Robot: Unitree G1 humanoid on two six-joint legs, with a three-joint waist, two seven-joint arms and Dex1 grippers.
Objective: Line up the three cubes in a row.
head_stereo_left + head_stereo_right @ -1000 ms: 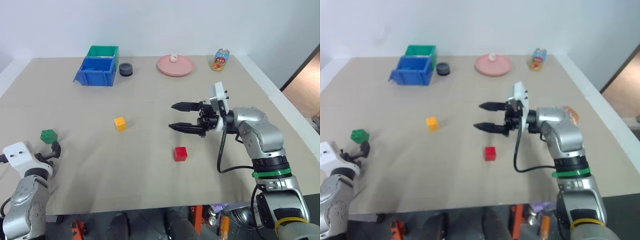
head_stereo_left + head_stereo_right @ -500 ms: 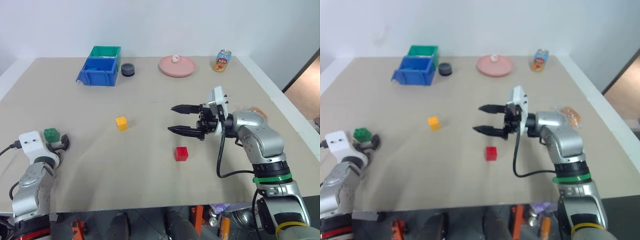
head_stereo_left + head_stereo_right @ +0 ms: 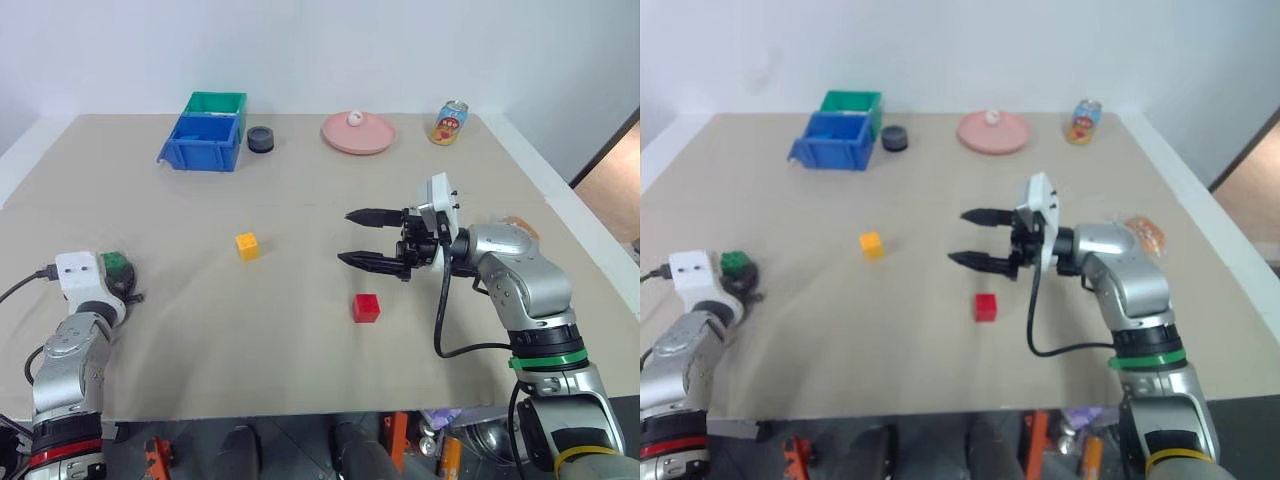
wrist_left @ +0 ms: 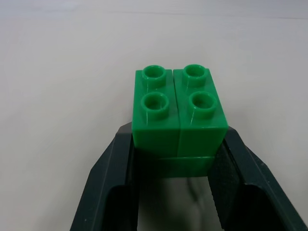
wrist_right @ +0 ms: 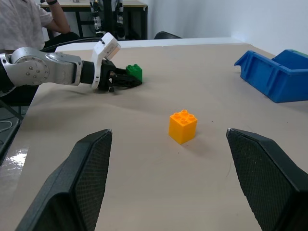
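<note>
Three cubes on the table, well apart. Green cube clamped between both fingers of the left end effector, studs up, low at the table's left side. Yellow cube ahead of the right end effector, which hangs above the table pointing left, fingers spread wide and holding nothing. Red cube sits just below and nearer than those fingers. Blue bin far beyond.

We get bright, even overhead light; shadows under the green cube stay soft, everything's sharp except the blurred right eye view.
</note>
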